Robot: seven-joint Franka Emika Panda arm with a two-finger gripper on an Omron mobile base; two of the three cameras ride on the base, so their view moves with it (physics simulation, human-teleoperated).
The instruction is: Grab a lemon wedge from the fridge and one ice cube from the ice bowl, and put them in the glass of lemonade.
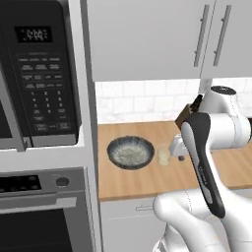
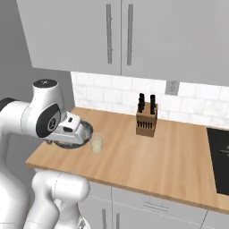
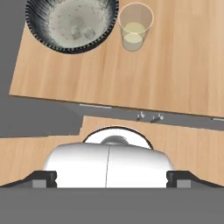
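Note:
The ice bowl [image 3: 72,24], dark speckled outside and pale inside, sits on the wooden counter [image 3: 175,74] with faint pale lumps in it. Just to its right stands the glass of lemonade [image 3: 135,27], small and clear, with pale yellow liquid. The bowl [image 1: 130,151] and the glass [image 1: 163,153] also appear side by side from the left base. My gripper [image 3: 111,179] hangs above the counter's front edge, nearer me than both. Its dark fingertips [image 3: 43,178] are spread wide and open, with nothing between them. The hand [image 2: 71,129] covers part of the bowl [image 2: 85,134]. The lemon wedge and the fridge are out of view.
A brown knife block [image 2: 146,118] stands at the back of the counter, right of the glass [image 2: 97,144]. A black microwave [image 1: 39,74] over an oven [image 1: 39,216] forms a column left of the counter. A dark cooktop [image 2: 220,156] lies far right. Grey wall cabinets [image 2: 120,36] hang overhead.

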